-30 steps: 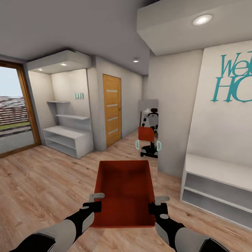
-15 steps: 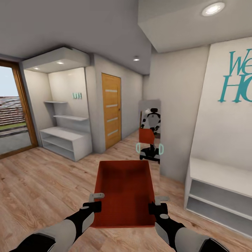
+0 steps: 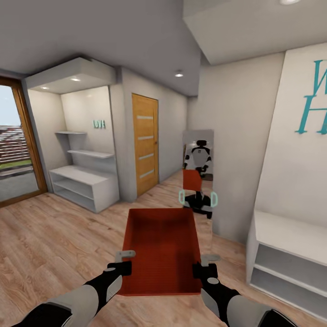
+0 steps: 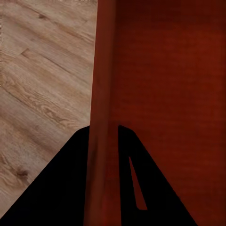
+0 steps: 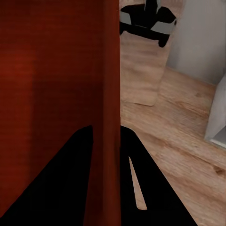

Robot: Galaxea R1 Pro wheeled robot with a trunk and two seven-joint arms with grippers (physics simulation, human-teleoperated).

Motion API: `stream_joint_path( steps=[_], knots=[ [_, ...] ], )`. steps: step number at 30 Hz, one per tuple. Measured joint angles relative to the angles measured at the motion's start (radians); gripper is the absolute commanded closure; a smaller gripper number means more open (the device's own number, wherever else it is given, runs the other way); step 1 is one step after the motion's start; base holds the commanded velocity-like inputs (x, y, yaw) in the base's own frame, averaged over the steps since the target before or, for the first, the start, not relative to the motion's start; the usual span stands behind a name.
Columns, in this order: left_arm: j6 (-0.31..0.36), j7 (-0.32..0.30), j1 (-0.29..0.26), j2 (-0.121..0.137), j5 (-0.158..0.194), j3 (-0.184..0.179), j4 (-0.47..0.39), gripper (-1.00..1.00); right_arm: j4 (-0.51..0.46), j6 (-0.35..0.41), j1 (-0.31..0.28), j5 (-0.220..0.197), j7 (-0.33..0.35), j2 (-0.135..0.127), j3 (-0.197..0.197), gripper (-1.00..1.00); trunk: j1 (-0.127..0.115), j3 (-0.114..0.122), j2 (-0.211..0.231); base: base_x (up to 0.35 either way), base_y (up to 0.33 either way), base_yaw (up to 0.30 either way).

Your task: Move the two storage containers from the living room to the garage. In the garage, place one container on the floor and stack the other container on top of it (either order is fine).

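Observation:
I carry one orange-red storage container [image 3: 161, 247] in front of my chest, open top up and empty inside. My left gripper [image 3: 123, 263] is shut on its left wall near the near corner. My right gripper [image 3: 205, 265] is shut on its right wall. In the left wrist view the dark fingers of the left gripper [image 4: 104, 128] straddle the ribbed wall of the container [image 4: 165, 70]. The right wrist view has the right gripper [image 5: 106, 128] clamped across the opposite wall of the container [image 5: 52, 61]. Below it lies light wood plank flooring [image 3: 54, 236].
A light-wood door [image 3: 145, 143] with four frosted strips stands shut ahead, left of centre. A tall mirror [image 3: 198, 175] on the wall corner reflects me and the bin. White shelving [image 3: 84, 181] stands at the left, a white bench unit [image 3: 290, 252] close at the right, a glazed door [image 3: 13, 150] far left.
The whole picture has shifted: the mirror, the bench unit and the wall lettering have slid to the right and grown, so the camera has moved. The container and both grippers keep their place in view.

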Motion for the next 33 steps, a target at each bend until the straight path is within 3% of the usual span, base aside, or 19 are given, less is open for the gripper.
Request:
stream_joint_path(
  steps=[33],
  knots=[
    [-0.002,0.000,0.000,0.000,0.000,0.001,0.000,1.00,0.000,0.000,-0.001,0.002,-0.002,0.000,0.000,1.00,0.000,0.000,0.000,0.326,0.000,0.264]
  ],
)
